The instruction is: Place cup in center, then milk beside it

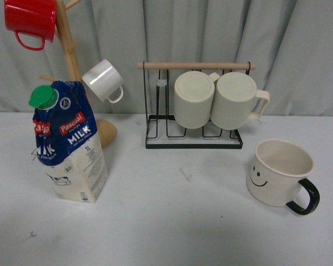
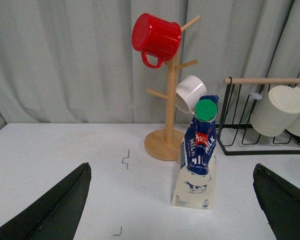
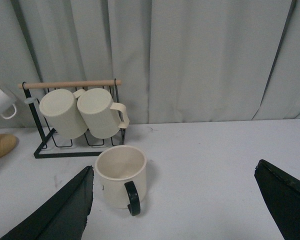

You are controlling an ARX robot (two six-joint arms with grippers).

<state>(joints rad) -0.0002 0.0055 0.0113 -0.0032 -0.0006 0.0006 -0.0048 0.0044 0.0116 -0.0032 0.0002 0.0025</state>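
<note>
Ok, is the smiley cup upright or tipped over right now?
Upright. The cup stands on its base on the table, rim up; the right wrist view shows its inside empty.

Front camera facing curtain point(image 1: 299, 44), left wrist low toward milk point(image 2: 196, 165), right wrist toward cup point(image 3: 120, 180), rack point(image 1: 195, 65) shared

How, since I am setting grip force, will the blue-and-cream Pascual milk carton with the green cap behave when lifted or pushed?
The blue-and-cream milk carton looks creased up top, so it would probably give under a squeeze; its cream lower half seems firmer. Tall, narrow-based and leaning, it may tip if pushed high. How full it is cannot be told.
</note>
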